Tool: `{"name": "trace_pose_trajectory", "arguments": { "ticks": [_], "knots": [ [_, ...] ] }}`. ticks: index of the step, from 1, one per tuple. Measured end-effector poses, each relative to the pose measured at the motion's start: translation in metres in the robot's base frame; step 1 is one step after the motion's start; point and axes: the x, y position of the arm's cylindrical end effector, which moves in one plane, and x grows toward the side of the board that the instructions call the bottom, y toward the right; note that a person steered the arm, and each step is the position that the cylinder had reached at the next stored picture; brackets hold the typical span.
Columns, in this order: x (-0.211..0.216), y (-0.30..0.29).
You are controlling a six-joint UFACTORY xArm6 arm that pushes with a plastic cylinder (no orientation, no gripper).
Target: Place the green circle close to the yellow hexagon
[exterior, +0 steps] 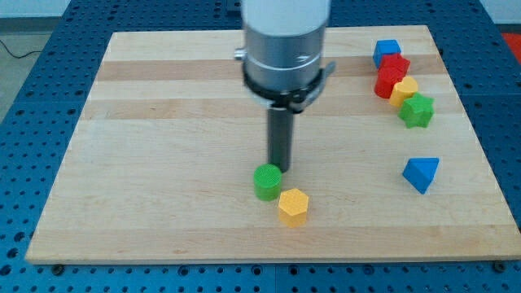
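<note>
The green circle (266, 181) sits on the wooden board (163, 163) just below the middle. The yellow hexagon (293, 206) lies right beside it, down and to the view's right, touching or nearly touching it. My tip (281, 169) stands just above and to the right of the green circle, at its upper edge. The rod hangs from the grey arm at the view's top.
At the view's upper right stands a cluster: a blue block (387, 52), two red blocks (392, 75), a small yellow block (404, 90) and a green star-like block (417, 111). A blue triangle (421, 173) lies alone at the right.
</note>
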Motion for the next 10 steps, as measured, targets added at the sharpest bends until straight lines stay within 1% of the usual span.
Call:
{"name": "trace_pose_trajectory", "arguments": {
  "ticks": [1,2,3,4,7,9,10],
  "knots": [
    [0.005,-0.012],
    [-0.001,-0.017],
    [-0.009,-0.056],
    [-0.001,-0.059],
    [0.033,-0.02],
    [0.034,-0.02],
    [0.028,-0.02]
  ]
}}
